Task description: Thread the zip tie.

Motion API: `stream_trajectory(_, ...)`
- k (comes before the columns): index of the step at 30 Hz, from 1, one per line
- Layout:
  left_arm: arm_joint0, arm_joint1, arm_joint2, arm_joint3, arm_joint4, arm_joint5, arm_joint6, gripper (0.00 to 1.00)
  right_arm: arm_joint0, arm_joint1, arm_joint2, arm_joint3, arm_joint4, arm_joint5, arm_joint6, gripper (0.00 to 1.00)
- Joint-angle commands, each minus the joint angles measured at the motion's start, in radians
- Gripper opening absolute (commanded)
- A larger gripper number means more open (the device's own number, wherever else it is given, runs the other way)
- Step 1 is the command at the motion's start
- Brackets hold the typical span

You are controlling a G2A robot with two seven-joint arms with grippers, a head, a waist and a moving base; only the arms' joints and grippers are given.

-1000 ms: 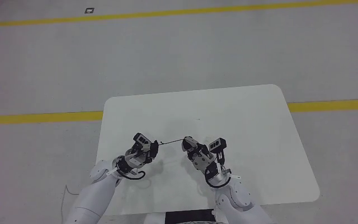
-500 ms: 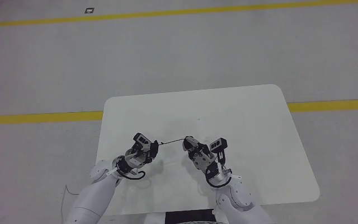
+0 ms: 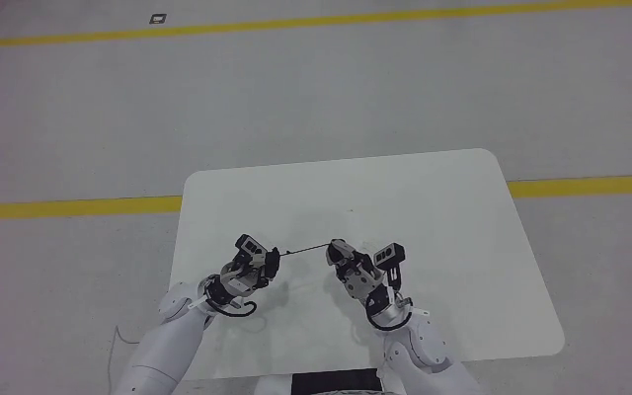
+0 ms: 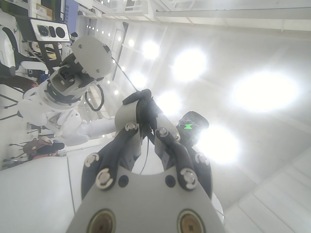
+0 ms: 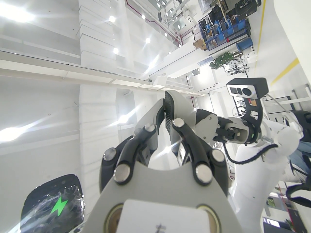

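Surface: white table with rounded corners (image 3: pixel 434 197), standing on a grey floor (image 3: pixel 316 89) crossed by yellow lines (image 3: pixel 89 206)
Zip tie: thin black plastic zip tie (image 3: pixel 306 248), held above the near part of the table, stretched almost level between the left gripper (image 3: pixel 273 256) and the right gripper (image 3: pixel 334 250), well inside the table's edges
Zip tie, left wrist view: it runs straight from the left fingertips to the right gripper farther off; a loose tail (image 4: pixel 146 151) hangs back between the left fingers
Left gripper: fingers (image 4: pixel 126 115) closed on the zip tie, which is pinched at their tips
Right gripper: fingers (image 5: pixel 181 107) pressed together with no gap between the ribbed pads; the zip tie's far end meets their tips in the top view, so it appears gripped there
Arms: both held well above the near half of the table, the grippers facing each other with the zip tie spanning the gap
Floor mark: small dark square marker (image 3: pixel 158 18) beside the far yellow line
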Motion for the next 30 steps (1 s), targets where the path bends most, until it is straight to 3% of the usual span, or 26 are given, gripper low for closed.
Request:
stream_trajectory(1,0.0,0.0,0.0,0.0,0.0,0.0,0.0,0.0,-0.002,0.0,0.003,-0.002,-0.001,0.0,0.0,0.0)
stream_trajectory(30,0.0,0.0,0.0,0.0,0.0,0.0,0.0,0.0,-0.02,0.002,0.033,-0.016,0.0,0.0,0.001,0.0)
